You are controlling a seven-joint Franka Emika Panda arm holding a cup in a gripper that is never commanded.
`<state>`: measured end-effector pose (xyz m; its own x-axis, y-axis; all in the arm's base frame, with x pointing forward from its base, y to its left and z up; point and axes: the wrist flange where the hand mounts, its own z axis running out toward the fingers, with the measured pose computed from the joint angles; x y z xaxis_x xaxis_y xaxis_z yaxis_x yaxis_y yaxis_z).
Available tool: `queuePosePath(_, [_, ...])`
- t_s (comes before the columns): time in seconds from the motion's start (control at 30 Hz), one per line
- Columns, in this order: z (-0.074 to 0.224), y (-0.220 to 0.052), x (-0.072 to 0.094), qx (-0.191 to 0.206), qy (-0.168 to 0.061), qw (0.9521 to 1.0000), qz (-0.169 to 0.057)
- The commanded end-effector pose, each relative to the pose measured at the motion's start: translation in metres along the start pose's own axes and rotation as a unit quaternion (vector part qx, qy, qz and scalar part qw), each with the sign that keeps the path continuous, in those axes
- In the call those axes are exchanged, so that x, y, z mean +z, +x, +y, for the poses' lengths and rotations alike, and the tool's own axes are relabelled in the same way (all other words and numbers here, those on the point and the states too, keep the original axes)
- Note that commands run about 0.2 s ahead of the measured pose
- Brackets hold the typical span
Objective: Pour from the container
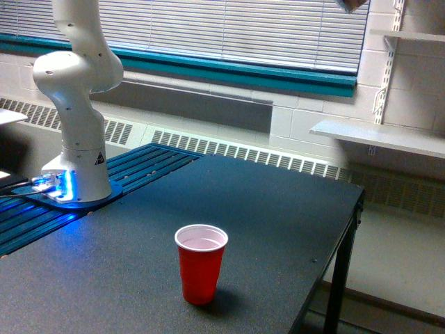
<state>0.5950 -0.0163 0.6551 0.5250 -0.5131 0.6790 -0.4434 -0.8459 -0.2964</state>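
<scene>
A red cup (201, 263) with a white inside stands upright near the front edge of a dark counter (278, 216), while the white robot arm (76, 104) rises from its blue-lit base at the exterior view's left and leaves the frame at the top. The pincer lies outside the picture, so its state cannot be told. Only a blurred scrap (351, 5) shows at the top edge; whether it is the container cannot be told.

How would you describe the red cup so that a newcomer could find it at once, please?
Start at the dark table with the white robot base at the exterior view's left. Toward the near edge one red cup stands upright. It is the only loose item there, opaque red outside, white inside.
</scene>
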Motion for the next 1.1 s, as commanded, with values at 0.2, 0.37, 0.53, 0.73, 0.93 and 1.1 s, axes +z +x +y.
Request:
queuePosePath(0.2, [0.003,0.005,-0.012,0.012,0.014,0.9997,0.019])
queuePosePath(0.37, [0.015,0.003,-0.007,0.017,0.014,0.9996,0.019])
queuePosePath(0.53, [0.034,0.001,-0.003,0.024,-0.001,0.9995,0.022])
queuePosePath(0.73, [0.064,-0.005,0.004,0.035,-0.025,0.9988,0.025])
queuePosePath(0.93, [0.101,-0.016,0.016,0.040,-0.047,0.9979,0.021])
queuePosePath(1.1, [0.134,-0.030,0.027,0.044,-0.066,0.9967,0.017])
